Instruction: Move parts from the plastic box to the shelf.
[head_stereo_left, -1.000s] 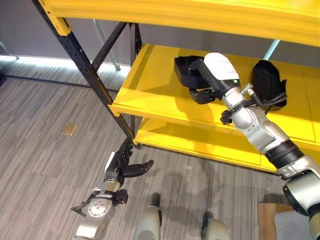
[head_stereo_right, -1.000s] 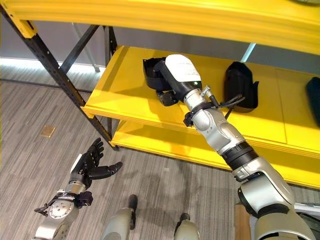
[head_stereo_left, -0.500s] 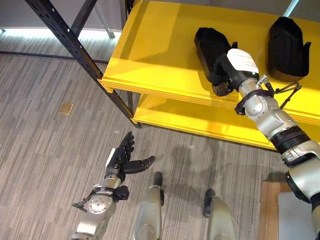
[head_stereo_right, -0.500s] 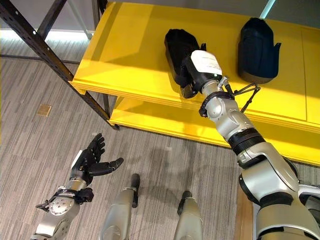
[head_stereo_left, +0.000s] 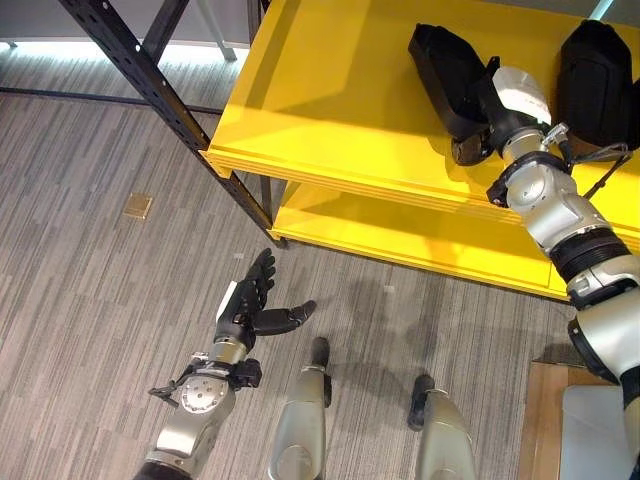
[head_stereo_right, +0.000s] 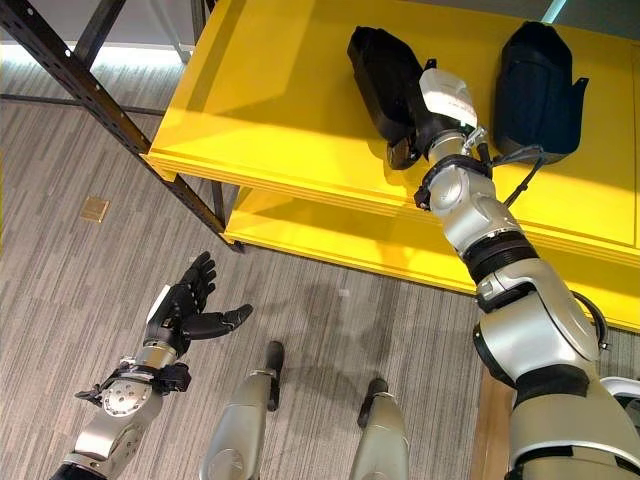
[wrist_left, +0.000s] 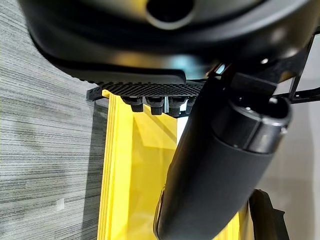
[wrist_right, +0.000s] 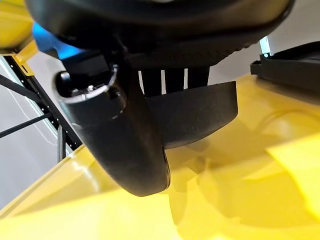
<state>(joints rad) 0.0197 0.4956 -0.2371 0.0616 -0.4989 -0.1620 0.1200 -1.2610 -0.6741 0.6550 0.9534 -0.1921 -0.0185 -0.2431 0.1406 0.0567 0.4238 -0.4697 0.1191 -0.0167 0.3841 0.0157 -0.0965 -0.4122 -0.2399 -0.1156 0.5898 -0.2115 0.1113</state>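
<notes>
Shelf (head_stereo_left: 330, 110): yellow, on a black frame (head_stereo_left: 150, 85), above grey floor (head_stereo_left: 90, 300).
Parts: one black part on the shelf, one held just above it; left part (head_stereo_right: 385, 80), right part (head_stereo_right: 540, 85), apart.
Right hand (head_stereo_right: 425, 125): against the left part's near end; fingers closed on it.
Left hand (head_stereo_left: 250, 310): high above the floor, fingers spread, holding nothing.

Head cams look down, share shelf (head_stereo_left: 330, 120); wrist cams close-up.

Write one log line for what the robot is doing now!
right hand: on black part, grip closed | shelf: one black part | left hand: open, idle above floor
</notes>
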